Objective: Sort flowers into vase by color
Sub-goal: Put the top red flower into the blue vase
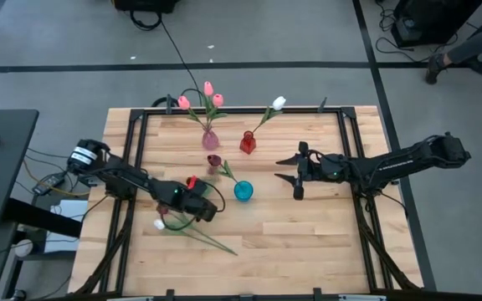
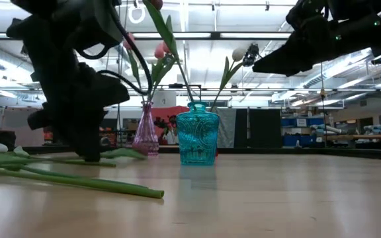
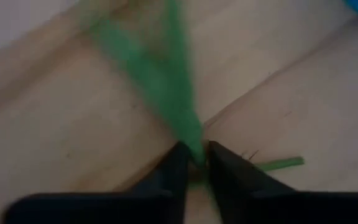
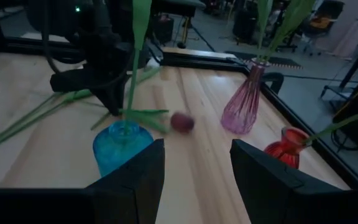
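The blue vase (image 1: 243,191) stands near the middle of the table (image 1: 308,242), a maroon tulip (image 1: 214,160) leaning out of it. Left of that vase, the left gripper (image 3: 194,160) is down at the tabletop, its fingers pinched on the green stem (image 3: 166,87) of another maroon tulip (image 1: 159,224) lying flat. Behind the blue vase, the pink vase (image 1: 211,139) holds pink tulips (image 1: 208,88), and the red vase (image 1: 248,142) a white one (image 1: 279,103). Right of the blue vase, the right gripper (image 1: 298,174) hovers, fingers apart, gripping nothing.
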You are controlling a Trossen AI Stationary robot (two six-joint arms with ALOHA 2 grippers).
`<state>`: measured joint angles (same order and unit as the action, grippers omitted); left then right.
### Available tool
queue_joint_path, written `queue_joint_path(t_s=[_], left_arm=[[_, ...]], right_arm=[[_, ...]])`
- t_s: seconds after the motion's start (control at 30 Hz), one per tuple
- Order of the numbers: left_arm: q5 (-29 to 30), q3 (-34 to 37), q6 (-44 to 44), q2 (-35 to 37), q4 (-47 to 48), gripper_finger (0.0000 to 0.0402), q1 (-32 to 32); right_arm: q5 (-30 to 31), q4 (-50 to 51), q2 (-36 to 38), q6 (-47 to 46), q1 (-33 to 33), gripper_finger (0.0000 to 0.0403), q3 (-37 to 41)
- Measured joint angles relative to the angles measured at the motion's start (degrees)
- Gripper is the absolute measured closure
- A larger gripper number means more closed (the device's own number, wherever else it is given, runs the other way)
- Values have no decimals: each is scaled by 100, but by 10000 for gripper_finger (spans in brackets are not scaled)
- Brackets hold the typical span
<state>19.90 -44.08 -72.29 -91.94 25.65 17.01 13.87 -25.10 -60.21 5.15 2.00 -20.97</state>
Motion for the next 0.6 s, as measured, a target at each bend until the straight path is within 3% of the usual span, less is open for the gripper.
queue_joint_path(t_s=[0.1, 0.3, 0.43, 0.6], left_arm=[[77, -221, 464, 36, 225, 387, 18], [118, -559, 1712, 474, 325, 389, 32], [42, -779, 1718, 800, 1072, 390, 38], [1263, -1032, 1800, 1223, 1861, 390, 142]], right_arm=[[118, 41, 53, -17, -4, 208, 0], [644, 274, 472, -43, -7, 208, 0], [751, 809, 943, -305, -11, 208, -2], [303, 1279, 1293, -721, -6, 208, -2]])
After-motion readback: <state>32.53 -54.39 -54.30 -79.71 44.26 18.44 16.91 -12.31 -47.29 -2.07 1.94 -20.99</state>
